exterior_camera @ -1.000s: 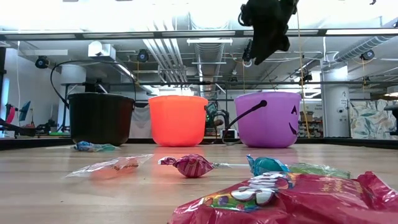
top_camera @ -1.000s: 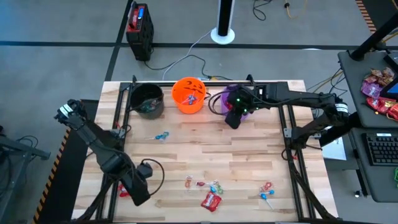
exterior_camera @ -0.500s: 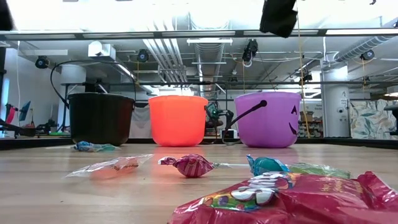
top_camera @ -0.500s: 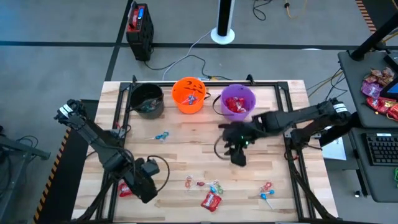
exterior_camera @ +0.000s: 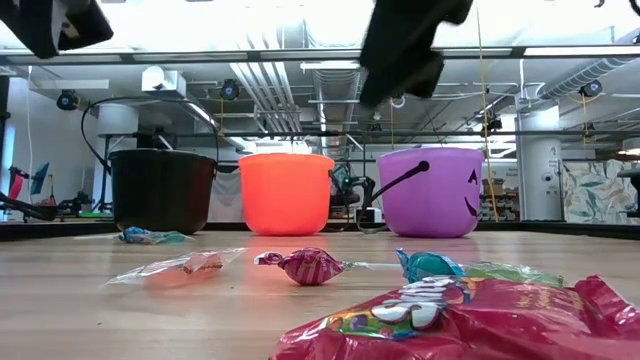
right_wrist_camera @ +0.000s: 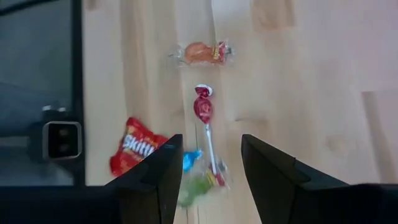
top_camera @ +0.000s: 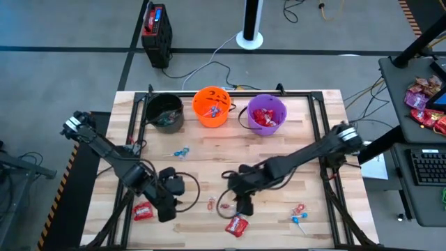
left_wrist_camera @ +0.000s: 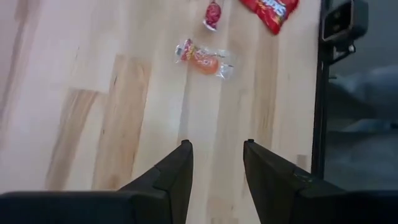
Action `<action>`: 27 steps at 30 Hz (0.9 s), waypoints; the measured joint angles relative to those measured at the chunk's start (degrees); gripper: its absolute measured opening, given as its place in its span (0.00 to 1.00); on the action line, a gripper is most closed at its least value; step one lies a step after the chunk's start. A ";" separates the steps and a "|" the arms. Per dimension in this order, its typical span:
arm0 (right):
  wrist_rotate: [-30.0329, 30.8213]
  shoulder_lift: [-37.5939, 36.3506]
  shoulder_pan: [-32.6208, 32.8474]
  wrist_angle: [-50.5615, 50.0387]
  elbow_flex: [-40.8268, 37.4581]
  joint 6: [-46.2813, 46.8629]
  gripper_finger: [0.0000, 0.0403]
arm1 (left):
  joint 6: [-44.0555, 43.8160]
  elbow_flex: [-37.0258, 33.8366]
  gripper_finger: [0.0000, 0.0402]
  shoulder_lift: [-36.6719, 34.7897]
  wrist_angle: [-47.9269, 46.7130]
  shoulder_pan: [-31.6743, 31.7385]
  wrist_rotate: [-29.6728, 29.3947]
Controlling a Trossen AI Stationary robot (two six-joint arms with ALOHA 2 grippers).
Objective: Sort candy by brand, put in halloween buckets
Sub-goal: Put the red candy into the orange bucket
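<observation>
The right gripper point(top_camera: 242, 202) has swung from the purple bucket point(top_camera: 266, 116) down over the red lollipop point(right_wrist_camera: 203, 111), fingers parted and empty, and should straddle the sweet's head squarely before closing; the left gripper point(top_camera: 174, 187) hangs nearby, likewise apart and holding nothing.

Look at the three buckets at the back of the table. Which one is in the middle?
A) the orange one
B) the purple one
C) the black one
A: in the high view the orange bucket stands between the black bucket and the purple bucket, and the low view shows the same order.
</observation>
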 joint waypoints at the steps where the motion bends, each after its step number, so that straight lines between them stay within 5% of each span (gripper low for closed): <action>1: 0.02 1.78 0.20 -0.01 1.11 0.15 0.39 | 1.36 0.00 0.31 -0.13 -0.01 -0.01 -0.13; 9: -0.59 13.58 1.84 -1.92 9.36 2.25 0.38 | 9.36 -1.03 0.29 -2.89 -0.41 -0.23 -5.63; 20: -0.34 25.04 2.59 -10.65 18.59 0.91 0.36 | 4.80 -10.83 0.29 -14.54 1.07 -1.13 -8.68; 27: 1.20 27.73 2.43 -12.27 21.19 1.45 0.22 | 3.61 -12.15 0.29 -19.04 2.08 -1.21 -9.56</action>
